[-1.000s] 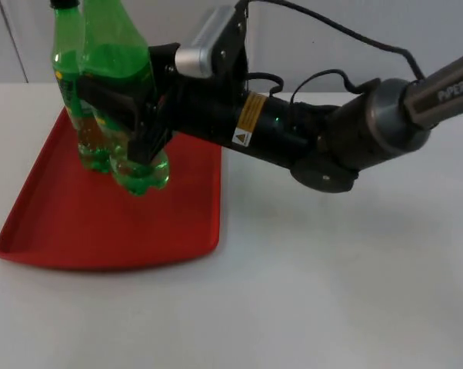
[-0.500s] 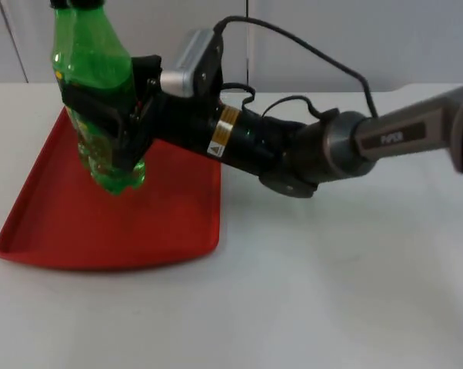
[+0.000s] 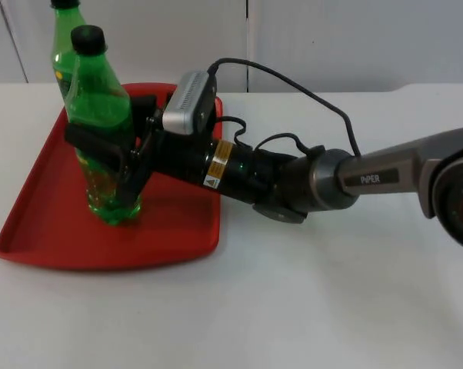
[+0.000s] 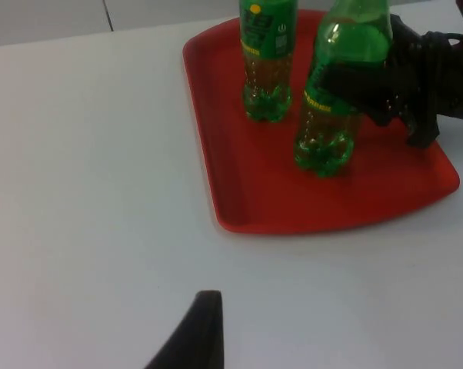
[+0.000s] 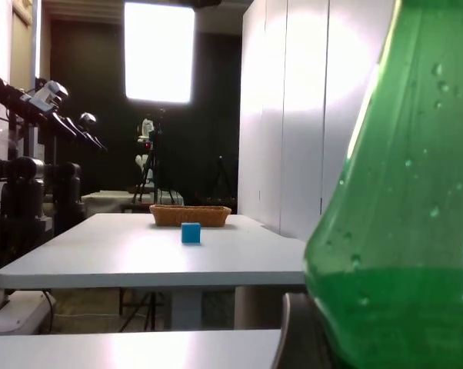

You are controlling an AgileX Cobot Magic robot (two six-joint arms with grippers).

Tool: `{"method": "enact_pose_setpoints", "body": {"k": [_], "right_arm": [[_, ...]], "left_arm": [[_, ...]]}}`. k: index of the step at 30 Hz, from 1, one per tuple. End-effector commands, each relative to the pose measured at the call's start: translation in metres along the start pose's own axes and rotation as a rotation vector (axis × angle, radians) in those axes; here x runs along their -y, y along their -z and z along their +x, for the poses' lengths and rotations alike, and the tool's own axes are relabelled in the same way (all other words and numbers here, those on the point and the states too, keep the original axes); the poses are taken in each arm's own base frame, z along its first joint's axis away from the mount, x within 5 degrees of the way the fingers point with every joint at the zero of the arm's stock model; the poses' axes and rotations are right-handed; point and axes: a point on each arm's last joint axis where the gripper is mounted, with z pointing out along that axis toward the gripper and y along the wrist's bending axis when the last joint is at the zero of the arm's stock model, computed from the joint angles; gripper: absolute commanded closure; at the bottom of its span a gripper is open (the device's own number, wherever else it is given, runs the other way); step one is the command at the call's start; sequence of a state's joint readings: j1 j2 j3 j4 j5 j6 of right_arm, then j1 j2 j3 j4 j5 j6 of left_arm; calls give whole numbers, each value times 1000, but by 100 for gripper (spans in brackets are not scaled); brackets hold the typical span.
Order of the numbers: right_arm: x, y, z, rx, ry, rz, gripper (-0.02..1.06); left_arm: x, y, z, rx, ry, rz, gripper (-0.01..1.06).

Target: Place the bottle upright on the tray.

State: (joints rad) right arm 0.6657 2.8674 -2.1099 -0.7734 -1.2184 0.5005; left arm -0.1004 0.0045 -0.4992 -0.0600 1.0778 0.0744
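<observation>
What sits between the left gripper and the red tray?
Bare white table lies between the left gripper and the red tray, as the left wrist view shows.

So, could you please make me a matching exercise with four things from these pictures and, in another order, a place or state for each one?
Column one:
1. right gripper
2. gripped green bottle
3. second green bottle
4. red tray

Column two:
a. stands free at the tray's far side, nothing holding it
b. lies flat on the white table, carrying both bottles
c. shut around the middle of a bottle
d. upright with its base on the tray, clamped between black fingers

Right pairs: 1-c, 2-d, 3-a, 4-b.
</observation>
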Motion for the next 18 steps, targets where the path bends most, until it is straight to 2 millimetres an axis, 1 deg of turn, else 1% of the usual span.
{"method": "enact_pose_setpoints", "body": {"k": [1, 7, 8, 10, 11, 12, 15, 16, 17, 18], "right_arm": [[-4, -2, 2, -4, -9, -19, 105], [-4, -2, 2, -5, -8, -21, 104], [-4, -2, 2, -5, -8, -21, 102], [-4, -2, 2, -5, -8, -21, 91], [-4, -2, 2, -5, -8, -21, 91], [-4, -2, 2, -5, -8, -21, 84], [-4, -2, 2, -5, -8, -21, 49], [-4, -2, 2, -5, -8, -21, 40], [-4, -2, 2, -5, -8, -21, 40], [-4, -2, 2, -5, -11, -21, 31]], "left_arm": [[1, 0, 1, 2, 4, 5, 0], [1, 0, 1, 2, 4, 5, 0], [1, 0, 1, 2, 4, 5, 0], [1, 0, 1, 2, 4, 5, 0], [1, 0, 1, 2, 4, 5, 0], [1, 0, 1, 2, 4, 5, 0], [1, 0, 1, 2, 4, 5, 0], [1, 0, 1, 2, 4, 5, 0], [1, 0, 1, 2, 4, 5, 0], [1, 0, 1, 2, 4, 5, 0]]}}
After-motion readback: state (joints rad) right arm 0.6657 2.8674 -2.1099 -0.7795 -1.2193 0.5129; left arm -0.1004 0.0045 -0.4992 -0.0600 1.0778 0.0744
